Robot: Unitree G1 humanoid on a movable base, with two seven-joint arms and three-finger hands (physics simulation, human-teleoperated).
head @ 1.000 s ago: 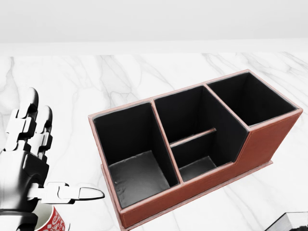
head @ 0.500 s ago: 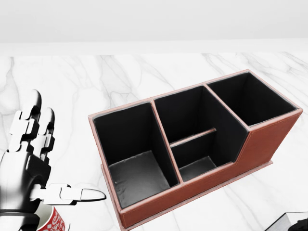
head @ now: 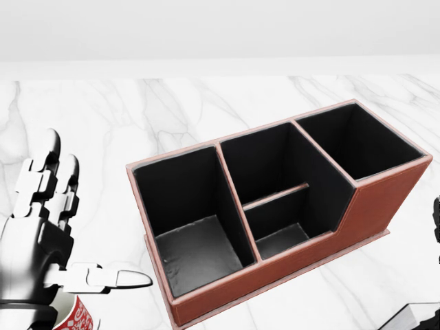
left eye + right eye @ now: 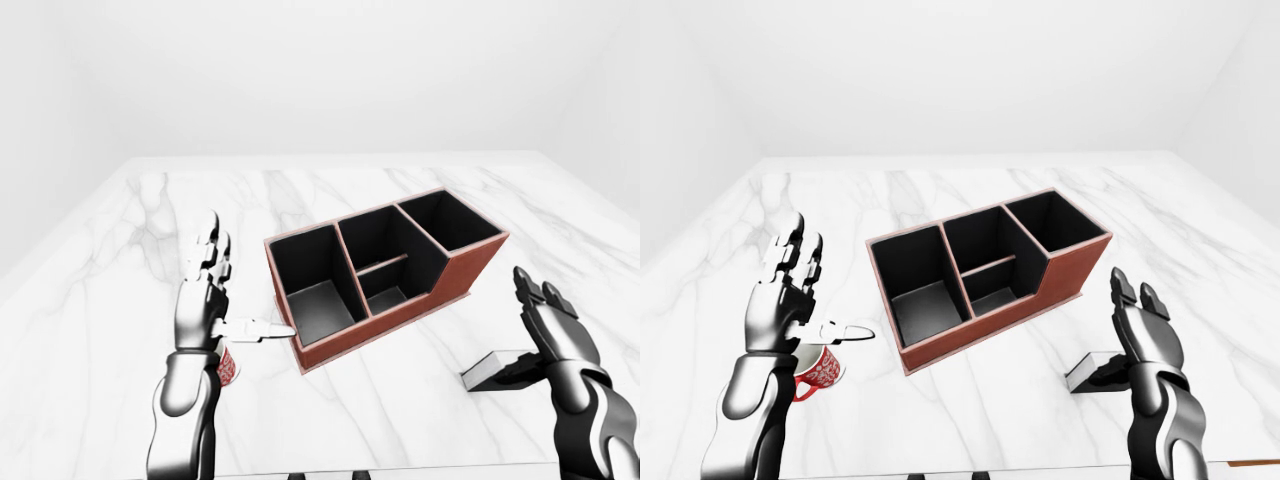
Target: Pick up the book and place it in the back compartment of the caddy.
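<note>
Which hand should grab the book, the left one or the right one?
Probably the right hand. It hovers open right beside the book, which lies flat on the table. The left hand is open to the left of the caddy, over the red mug.

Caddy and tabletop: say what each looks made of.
Caddy: seemingly reddish-brown leather or leatherette, matte grain outside, with a black lining; it could be faux. Tabletop: looks like polished white marble, going by its grey veins and soft sheen.
</note>
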